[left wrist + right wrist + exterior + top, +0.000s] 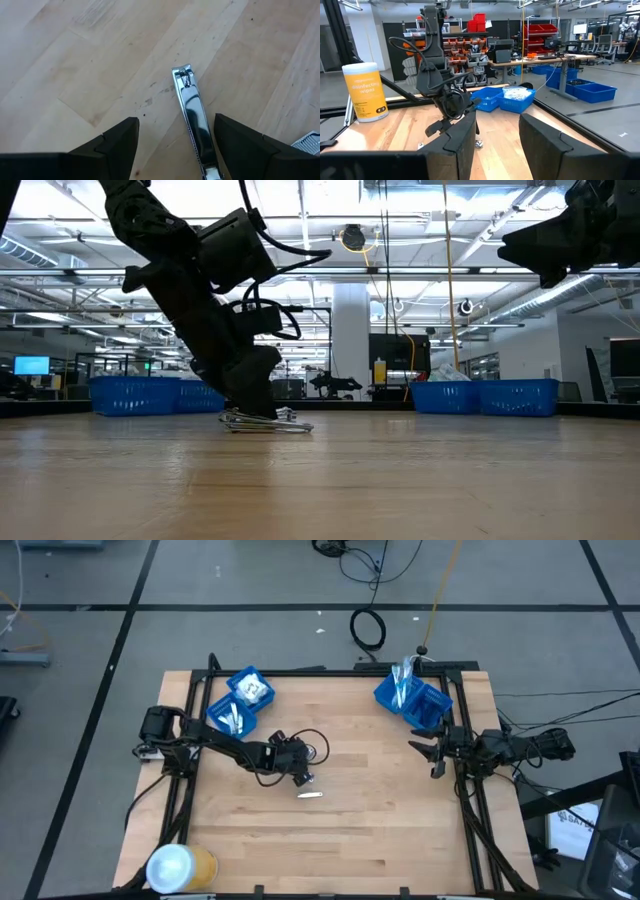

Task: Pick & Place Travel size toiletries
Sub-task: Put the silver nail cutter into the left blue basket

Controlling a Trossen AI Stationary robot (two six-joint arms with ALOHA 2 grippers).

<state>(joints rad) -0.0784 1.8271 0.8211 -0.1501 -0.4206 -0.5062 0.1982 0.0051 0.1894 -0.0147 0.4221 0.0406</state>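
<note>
From up top I see a grey concrete floor (250, 580) crossed by dark tape lines (130, 630), with a coiled black cable (368, 628) lying on it. Looking level across, I get a big open workshop: a ceiling of pipes and bright strip lights (330, 200), a white column (350, 340). Further back stand shelving with red bins (480, 22), workbenches (540, 60) and office chairs (607, 45)
</note>
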